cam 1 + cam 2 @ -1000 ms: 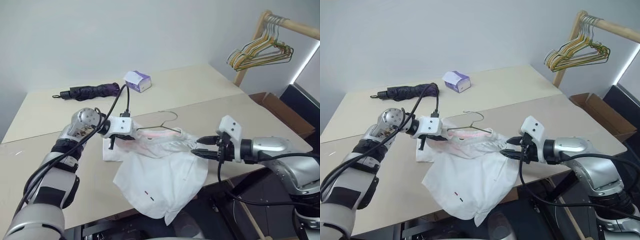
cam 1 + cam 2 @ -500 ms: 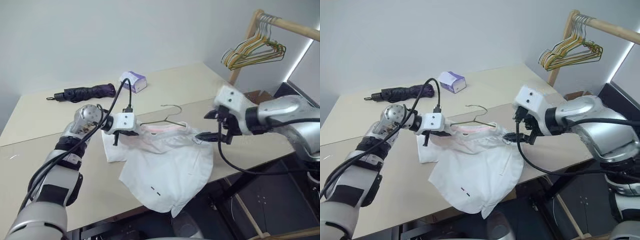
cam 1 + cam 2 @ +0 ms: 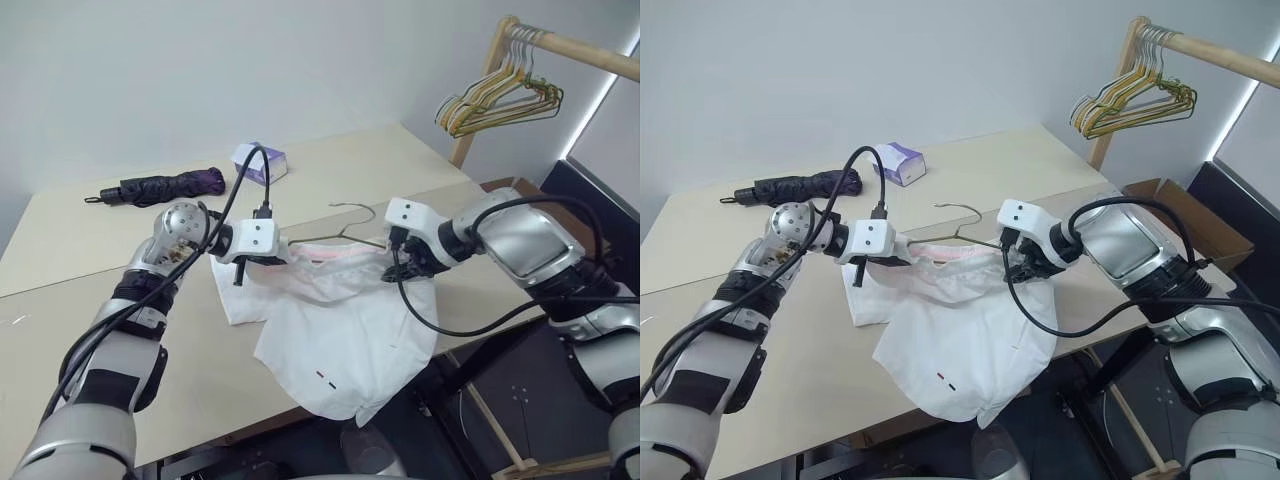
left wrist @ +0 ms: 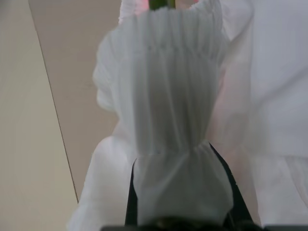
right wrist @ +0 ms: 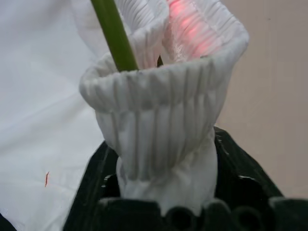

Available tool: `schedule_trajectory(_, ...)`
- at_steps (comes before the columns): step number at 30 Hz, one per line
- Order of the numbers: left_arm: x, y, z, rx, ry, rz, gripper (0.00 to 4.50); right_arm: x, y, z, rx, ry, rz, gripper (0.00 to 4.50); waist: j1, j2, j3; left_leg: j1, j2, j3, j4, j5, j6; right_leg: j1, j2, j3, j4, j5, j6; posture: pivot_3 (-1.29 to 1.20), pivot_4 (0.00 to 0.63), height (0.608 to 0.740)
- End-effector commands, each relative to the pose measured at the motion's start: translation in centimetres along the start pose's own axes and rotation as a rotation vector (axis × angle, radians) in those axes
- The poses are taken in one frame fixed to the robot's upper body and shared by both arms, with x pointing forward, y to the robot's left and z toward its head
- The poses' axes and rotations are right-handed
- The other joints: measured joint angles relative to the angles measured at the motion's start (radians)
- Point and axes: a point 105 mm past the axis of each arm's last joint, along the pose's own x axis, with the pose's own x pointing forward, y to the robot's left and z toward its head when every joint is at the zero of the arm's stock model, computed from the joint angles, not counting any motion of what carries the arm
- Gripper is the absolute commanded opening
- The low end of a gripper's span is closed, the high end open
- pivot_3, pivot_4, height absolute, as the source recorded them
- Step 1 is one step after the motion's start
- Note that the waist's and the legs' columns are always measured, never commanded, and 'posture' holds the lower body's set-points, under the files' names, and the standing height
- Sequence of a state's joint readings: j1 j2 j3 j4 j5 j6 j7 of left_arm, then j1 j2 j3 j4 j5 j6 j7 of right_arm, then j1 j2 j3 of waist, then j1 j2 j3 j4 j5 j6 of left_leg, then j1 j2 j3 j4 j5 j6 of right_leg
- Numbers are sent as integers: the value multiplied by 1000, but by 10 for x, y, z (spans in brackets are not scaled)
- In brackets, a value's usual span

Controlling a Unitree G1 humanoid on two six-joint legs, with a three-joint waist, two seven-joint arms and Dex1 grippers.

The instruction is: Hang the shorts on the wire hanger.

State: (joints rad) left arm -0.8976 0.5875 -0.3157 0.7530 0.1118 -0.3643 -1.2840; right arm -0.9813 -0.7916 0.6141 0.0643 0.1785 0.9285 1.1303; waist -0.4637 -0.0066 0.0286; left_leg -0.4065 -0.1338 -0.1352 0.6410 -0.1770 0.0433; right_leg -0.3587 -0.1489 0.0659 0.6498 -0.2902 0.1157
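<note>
The shorts (image 3: 335, 325) hang nearest, their white cloth draped over the table's (image 3: 60, 330) near edge, with two tiny dash marks (one red, one dark) close to the low hem. Farther in, the gathered waistband is stretched between both arms. The left gripper (image 3: 262, 262) is clamped on its left end, and the left wrist view shows bunched elastic pinched between black fingers (image 4: 131, 202). The right gripper (image 3: 397, 270) grips the waistband's right end, cloth wedged between its fingers (image 5: 91, 183). The wire hanger (image 3: 345, 228) runs inside the waistband, its curved hook rising just beyond. Farther back on the table lie a folded dark umbrella (image 3: 160, 186) at left and a small purple box (image 3: 259, 161). At far right, a bunch of hangers (image 3: 500, 98) hangs from a wooden rail (image 3: 570, 45).
</note>
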Motion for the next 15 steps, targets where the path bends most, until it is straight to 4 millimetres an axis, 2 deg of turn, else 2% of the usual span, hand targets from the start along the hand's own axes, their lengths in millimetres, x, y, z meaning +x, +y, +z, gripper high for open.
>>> schedule_trajectory(1, -12, 12, 9, 27, -27, 55, 0, -9, -4, 13, -52, -33, -14, 787, 2, 0, 0, 0, 0, 0, 0, 0, 0, 0, 0, 0, 0, 0, 0, -389, 0, 740)
schedule_trajectory(3, -12, 11, 10, 31, -28, 48, 0, -10, -2, 14, -55, -47, -3, 164, 3, 0, 0, 0, 0, 0, 0, 0, 0, 0, 0, 0, 0, 0, 1, -390, 0, 740)
schedule_trajectory(4, -12, 11, 10, 33, -29, 44, 0, -11, -1, 14, -56, -52, 4, 3, 2, 0, 0, 0, 0, 0, 0, 0, 0, 0, 0, 0, 0, 0, 1, -390, 0, 740)
schedule_trajectory(10, -16, 13, 18, 13, -101, 45, 0, -16, 9, 10, -24, -92, 46, 3, 9, 0, 0, 0, 0, 0, 0, 0, 0, 0, 0, 0, 0, 0, 1, -395, 0, 740)
schedule_trajectory(11, -17, 13, 20, 5, -114, 46, 607, -17, 10, 9, -14, -100, 47, 0, 10, 0, 0, 0, 0, 0, 0, 0, 0, 0, 0, 0, 0, 0, 1, -396, 0, 740)
schedule_trajectory(15, -26, 16, 22, -33, -168, 62, 1772, -25, 18, -2, 76, -125, 65, 0, 9, 0, 0, 0, 0, 0, 0, 0, 0, 0, 0, 0, 0, 0, 1, -402, 0, 740)
